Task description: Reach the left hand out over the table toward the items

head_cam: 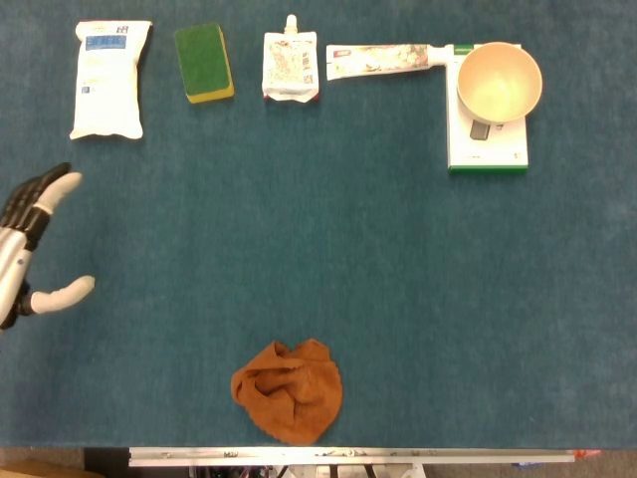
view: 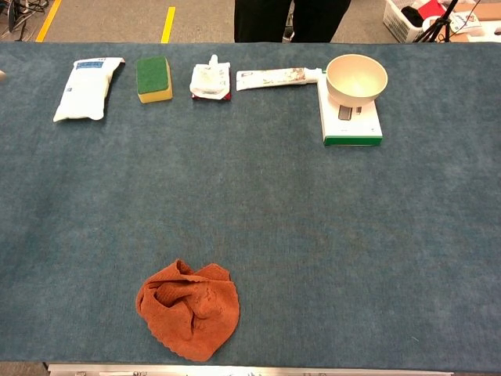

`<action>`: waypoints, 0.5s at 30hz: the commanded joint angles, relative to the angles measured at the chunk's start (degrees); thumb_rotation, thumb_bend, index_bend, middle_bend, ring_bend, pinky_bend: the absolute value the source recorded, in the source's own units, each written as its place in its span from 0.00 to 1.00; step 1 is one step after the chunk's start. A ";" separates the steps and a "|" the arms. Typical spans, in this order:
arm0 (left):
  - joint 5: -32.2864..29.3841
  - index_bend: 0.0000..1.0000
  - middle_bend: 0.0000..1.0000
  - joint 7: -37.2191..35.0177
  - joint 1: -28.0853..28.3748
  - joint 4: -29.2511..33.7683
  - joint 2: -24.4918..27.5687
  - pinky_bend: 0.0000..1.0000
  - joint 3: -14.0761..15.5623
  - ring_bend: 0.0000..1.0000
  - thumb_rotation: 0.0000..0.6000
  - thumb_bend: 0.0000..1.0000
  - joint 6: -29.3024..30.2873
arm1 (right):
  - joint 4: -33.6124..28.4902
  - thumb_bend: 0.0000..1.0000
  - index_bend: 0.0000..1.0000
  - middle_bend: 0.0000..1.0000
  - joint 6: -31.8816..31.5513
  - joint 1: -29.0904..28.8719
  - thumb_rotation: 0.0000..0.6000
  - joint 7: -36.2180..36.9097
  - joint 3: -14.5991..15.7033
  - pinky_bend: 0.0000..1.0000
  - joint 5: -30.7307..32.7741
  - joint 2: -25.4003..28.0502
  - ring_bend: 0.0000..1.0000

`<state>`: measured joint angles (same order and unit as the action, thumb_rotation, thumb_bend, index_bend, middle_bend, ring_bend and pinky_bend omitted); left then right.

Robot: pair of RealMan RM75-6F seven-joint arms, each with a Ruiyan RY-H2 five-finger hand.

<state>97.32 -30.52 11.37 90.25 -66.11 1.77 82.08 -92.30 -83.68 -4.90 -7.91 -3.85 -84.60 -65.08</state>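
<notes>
Rust-orange cloth (head_cam: 288,391) lay crumpled nearest, on the teal table (head_cam: 378,279). At the left edge the left hand (head_cam: 30,249) hovered with fingers spread, holding nothing. Farthest stood the row of items: white packet (head_cam: 109,78), its blue label unreadable, green sponge (head_cam: 203,63), spouted pouch (head_cam: 291,66), tube (head_cam: 383,60), and an empty cream bowl (head_cam: 499,82) on a white box (head_cam: 487,142).

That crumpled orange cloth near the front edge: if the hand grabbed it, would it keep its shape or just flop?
The orange cloth lies bunched in soft folds, so it would probably droop and unfold when lifted. It looks thin, so likely light. Pushed along the blue table cover, it might drag and bunch up rather than slide cleanly.
</notes>
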 commanded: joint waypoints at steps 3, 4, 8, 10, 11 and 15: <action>4.15 0.03 0.00 -16.67 5.18 0.39 -1.73 0.00 0.64 0.00 0.02 0.00 -1.59 | -0.07 0.00 0.07 0.14 -0.10 0.02 1.00 0.16 -0.01 0.27 -0.06 0.11 0.15; 4.36 0.04 0.00 -19.13 5.97 0.37 -2.00 0.00 0.70 0.00 0.01 0.00 -1.95 | -0.10 0.00 0.07 0.14 -0.17 0.05 1.00 0.21 -0.02 0.27 -0.08 0.16 0.15; 4.78 0.06 0.00 -27.28 8.33 0.92 -2.56 0.01 1.13 0.02 0.00 0.00 -3.15 | -0.13 0.00 0.07 0.14 -0.23 0.06 1.00 0.32 -0.06 0.27 -0.06 0.27 0.15; 5.37 0.07 0.00 -30.77 9.20 1.28 -2.69 0.02 1.67 0.02 0.00 0.00 -3.26 | -0.14 0.00 0.07 0.14 -0.22 0.06 1.00 0.32 -0.04 0.27 -0.08 0.27 0.15; 5.66 0.08 0.00 -32.34 9.62 1.49 -2.68 0.02 1.91 0.03 0.00 0.00 -3.33 | -0.14 0.00 0.07 0.14 -0.20 0.06 1.00 0.32 -0.03 0.27 -0.07 0.27 0.15; 6.80 0.10 0.02 -39.08 11.44 2.36 -1.85 0.04 2.93 0.05 0.00 0.00 -3.45 | -0.14 0.00 0.07 0.14 -0.09 0.02 1.00 0.29 0.00 0.27 -0.05 0.25 0.15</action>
<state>102.99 -65.97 21.04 91.84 -68.27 3.79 79.06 -92.44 -83.78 -4.88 -7.62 -3.86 -84.65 -64.82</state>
